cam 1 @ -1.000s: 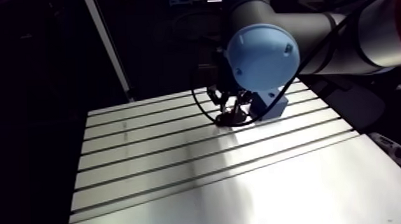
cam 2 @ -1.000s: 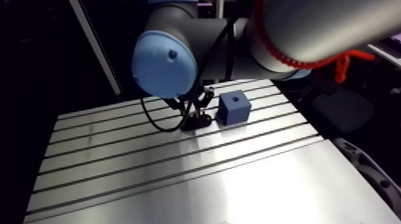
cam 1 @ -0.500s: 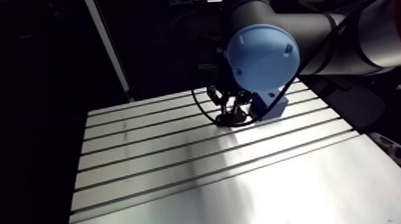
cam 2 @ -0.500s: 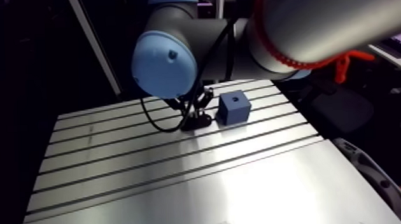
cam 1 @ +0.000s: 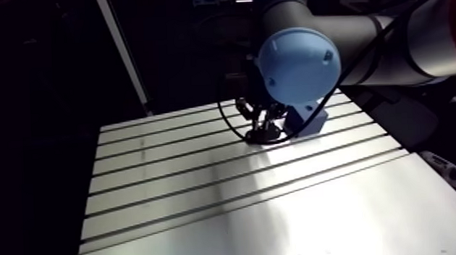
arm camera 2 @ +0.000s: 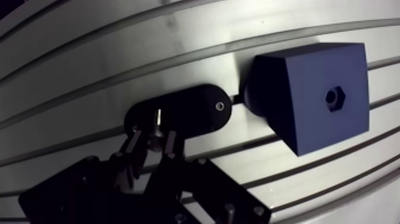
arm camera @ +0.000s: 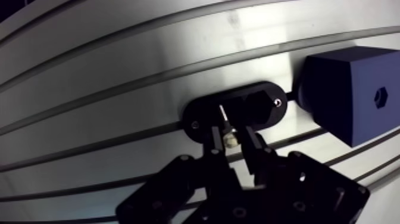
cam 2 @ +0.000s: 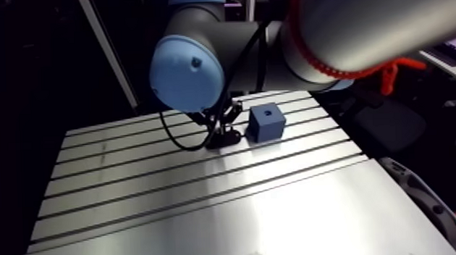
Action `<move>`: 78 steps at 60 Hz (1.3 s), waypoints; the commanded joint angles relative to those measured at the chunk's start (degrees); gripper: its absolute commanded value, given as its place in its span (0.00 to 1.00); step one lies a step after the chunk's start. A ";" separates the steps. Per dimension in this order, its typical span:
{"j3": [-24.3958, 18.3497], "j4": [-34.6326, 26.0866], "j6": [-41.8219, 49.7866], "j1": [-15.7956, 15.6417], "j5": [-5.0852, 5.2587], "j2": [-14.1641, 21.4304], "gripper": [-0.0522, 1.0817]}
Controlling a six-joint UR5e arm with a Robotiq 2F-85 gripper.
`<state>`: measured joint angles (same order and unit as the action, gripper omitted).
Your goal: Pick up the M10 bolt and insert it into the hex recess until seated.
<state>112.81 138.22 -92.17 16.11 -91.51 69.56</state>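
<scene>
In the wrist view my gripper (arm camera: 233, 142) is down over a black oval holder (arm camera: 262, 106) on the slotted table (arm camera: 119, 77). Its two fingers are open on either side of a small metal M10 bolt (arm camera: 229, 139) that stands in the holder. Beside the holder, just apart from its rounded end, stands a dark blue block (arm camera 2: 315, 89). A hex recess (arm camera 2: 335, 97) sits in the block's upward-facing side. The arm view shows the same block (cam 2: 267, 122) to the right of the gripper (cam 2: 226, 129), with the holder (cam 2: 224, 141) under it.
Long parallel slots run across the aluminium table (cam 2: 204, 202). The arm's light-blue joint cap (cam 2: 187, 72) hangs above the gripper and hides part of it in the arm view. A thin metal post (cam 1: 123, 53) rises behind the table's far left corner.
In the arm view the fingers look slightly closer together than before. The arm, holder and blue block have not shifted.
</scene>
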 commanded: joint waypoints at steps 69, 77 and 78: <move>-2.65 -5.10 -2.49 -0.29 0.31 6.31 0.68; -5.64 -10.86 -6.33 0.32 0.09 8.71 0.69; -6.60 -12.69 -7.96 0.41 0.06 9.00 0.70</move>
<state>110.39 133.71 -94.33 16.01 -91.22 75.09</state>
